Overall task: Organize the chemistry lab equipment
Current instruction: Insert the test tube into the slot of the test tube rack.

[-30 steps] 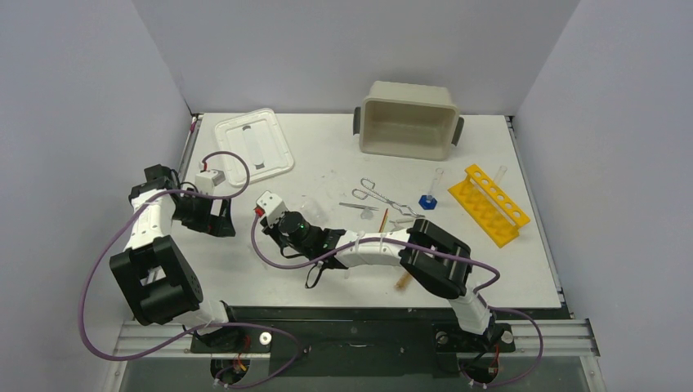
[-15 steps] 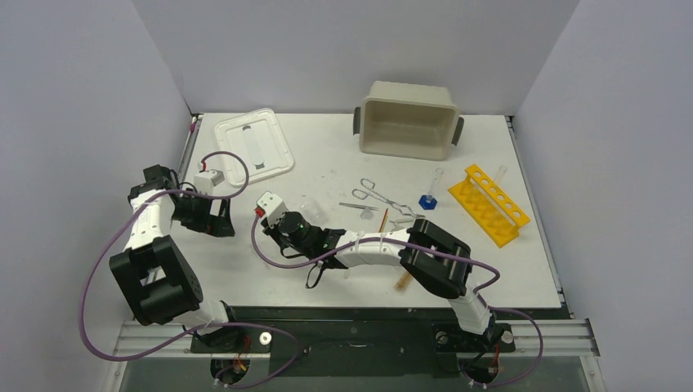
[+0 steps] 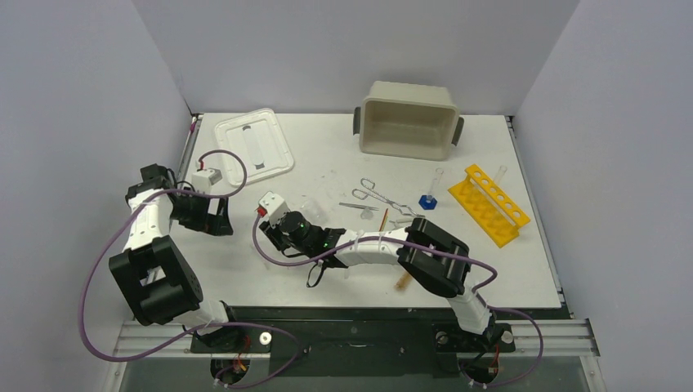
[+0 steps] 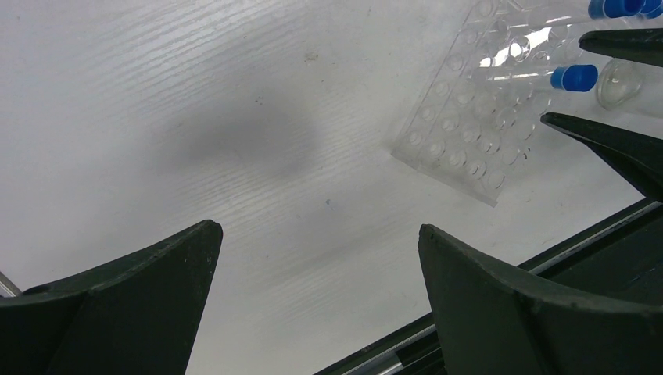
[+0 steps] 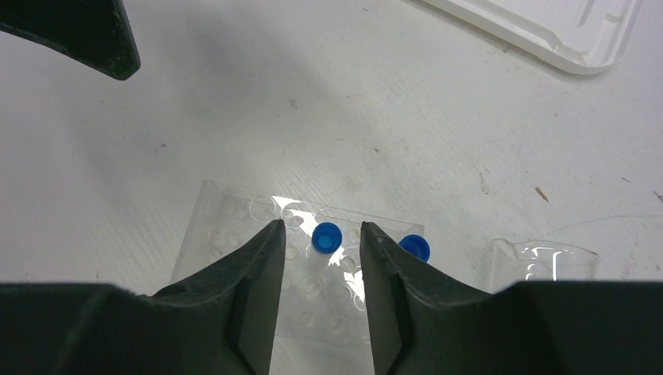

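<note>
White tabletop [image 3: 327, 155]: right gripper [image 5: 320, 225], jaws slightly parted, straddles a blue-capped tube [image 5: 327, 237] in the clear rack [image 5: 223, 219]; left gripper [image 4: 318, 230] jaws spread wide.

White table [image 3: 523, 261]: white lid [image 3: 254, 145] upper left, beige tub [image 3: 407, 122] top center, yellow rack [image 3: 488, 204] at right, forceps [image 3: 376, 193] and 1 blue-capped tube [image 3: 428, 198] mid-frame, beaker [image 5: 543, 256] lower right in right wrist view.

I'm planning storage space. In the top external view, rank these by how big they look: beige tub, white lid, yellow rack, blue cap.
1. beige tub.
2. white lid.
3. yellow rack.
4. blue cap, clearly the smallest.
</note>
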You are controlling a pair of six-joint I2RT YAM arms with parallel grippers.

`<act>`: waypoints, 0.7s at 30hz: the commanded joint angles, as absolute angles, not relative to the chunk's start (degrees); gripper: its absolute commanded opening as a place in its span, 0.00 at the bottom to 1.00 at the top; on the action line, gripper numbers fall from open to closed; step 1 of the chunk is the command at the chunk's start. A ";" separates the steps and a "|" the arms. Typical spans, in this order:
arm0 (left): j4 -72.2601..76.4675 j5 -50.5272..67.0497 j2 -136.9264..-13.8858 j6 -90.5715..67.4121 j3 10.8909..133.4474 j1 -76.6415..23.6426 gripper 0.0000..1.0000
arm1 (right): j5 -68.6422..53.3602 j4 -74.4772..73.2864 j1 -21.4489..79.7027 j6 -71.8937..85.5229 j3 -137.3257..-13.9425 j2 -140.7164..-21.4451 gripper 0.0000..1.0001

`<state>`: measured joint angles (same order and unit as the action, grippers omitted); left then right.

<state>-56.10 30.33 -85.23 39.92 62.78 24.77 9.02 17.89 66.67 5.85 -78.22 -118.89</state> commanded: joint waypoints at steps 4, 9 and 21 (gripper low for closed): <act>-56.61 32.51 -84.86 41.20 65.84 25.25 0.97 | 11.02 19.37 66.88 4.35 -77.43 -114.14 0.41; -57.33 33.08 -84.26 41.14 66.71 25.22 0.97 | 12.47 17.50 67.37 4.04 -77.19 -109.31 0.42; -61.32 34.77 -81.48 41.22 70.85 25.22 0.97 | 23.36 -12.04 66.25 12.29 -76.47 -91.18 0.45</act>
<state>-58.76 32.03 -84.53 40.01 67.26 24.86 15.79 1.06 66.96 6.70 -76.71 -96.03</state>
